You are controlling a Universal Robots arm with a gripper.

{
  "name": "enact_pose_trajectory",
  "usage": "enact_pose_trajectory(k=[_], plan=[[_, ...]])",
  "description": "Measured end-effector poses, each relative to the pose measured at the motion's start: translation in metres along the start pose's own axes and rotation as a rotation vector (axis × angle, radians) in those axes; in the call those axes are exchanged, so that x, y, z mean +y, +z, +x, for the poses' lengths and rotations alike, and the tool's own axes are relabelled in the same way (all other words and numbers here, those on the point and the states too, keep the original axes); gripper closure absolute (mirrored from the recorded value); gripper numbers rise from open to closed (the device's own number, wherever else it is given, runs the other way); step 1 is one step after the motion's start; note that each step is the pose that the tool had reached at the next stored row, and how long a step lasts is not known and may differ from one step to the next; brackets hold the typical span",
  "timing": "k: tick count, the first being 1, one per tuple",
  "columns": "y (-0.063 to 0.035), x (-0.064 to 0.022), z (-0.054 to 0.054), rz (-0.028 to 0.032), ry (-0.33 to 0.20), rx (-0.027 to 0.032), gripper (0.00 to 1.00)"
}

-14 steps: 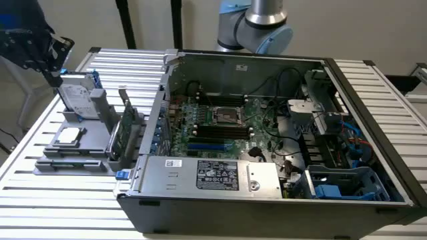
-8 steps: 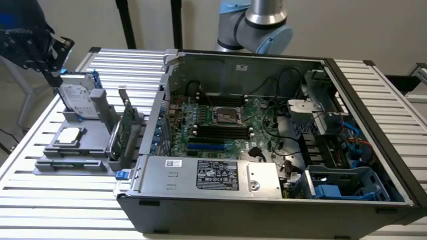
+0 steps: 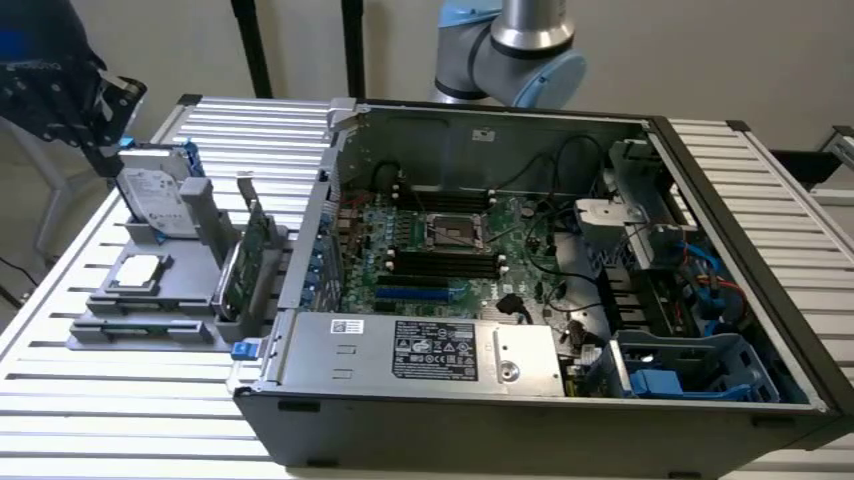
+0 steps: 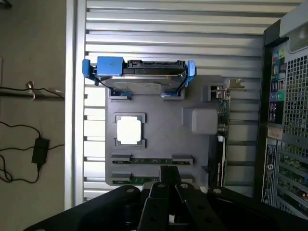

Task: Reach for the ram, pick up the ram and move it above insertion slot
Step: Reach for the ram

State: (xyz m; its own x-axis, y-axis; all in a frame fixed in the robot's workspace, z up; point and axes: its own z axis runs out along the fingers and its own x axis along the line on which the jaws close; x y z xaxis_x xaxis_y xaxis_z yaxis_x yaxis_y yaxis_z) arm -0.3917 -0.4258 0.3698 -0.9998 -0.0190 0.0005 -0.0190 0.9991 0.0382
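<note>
While the gripper [image 4: 170, 174] hangs over the gray tray [image 4: 159, 108], I see it pinched together with nothing held in it. The ram [image 4: 137, 180] lies flat in a slot at the edge of the tray farthest from the hard drive [image 4: 142, 82], untouched. A second stick [image 4: 151, 160] like it lies in the next slot, parallel and just beside it. In my wrist view the gripper's tip lines up over the gap between the two sticks, closer to the ram.

Between the sticks and the hard drive a square chip [image 4: 130, 131] sits in its own pocket. The hard drive stands on edge in a blue bracket [image 4: 109, 66]. A green card [image 4: 222, 144] stands upright along the side of the tray that faces the computer case [image 3: 534, 300].

In the exterior view the tray rests on the slatted table [image 3: 120, 400] at the exterior view's left of the open case. The gripper is a dark shape at the upper left, its tip right beside the hard drive's top corner in the picture. The arm's base [image 3: 514, 50] rises behind the case.
</note>
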Motion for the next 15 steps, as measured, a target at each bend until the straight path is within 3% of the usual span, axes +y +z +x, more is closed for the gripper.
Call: enact_pose_trajectory(k=[12, 15], plan=[[0.0049, -0.0537, 0.001, -0.0001, -0.001, 0.0002, 0.89], [0.0053, -0.056, 0.001, 0.0, -0.001, 0.0001, 0.89]])
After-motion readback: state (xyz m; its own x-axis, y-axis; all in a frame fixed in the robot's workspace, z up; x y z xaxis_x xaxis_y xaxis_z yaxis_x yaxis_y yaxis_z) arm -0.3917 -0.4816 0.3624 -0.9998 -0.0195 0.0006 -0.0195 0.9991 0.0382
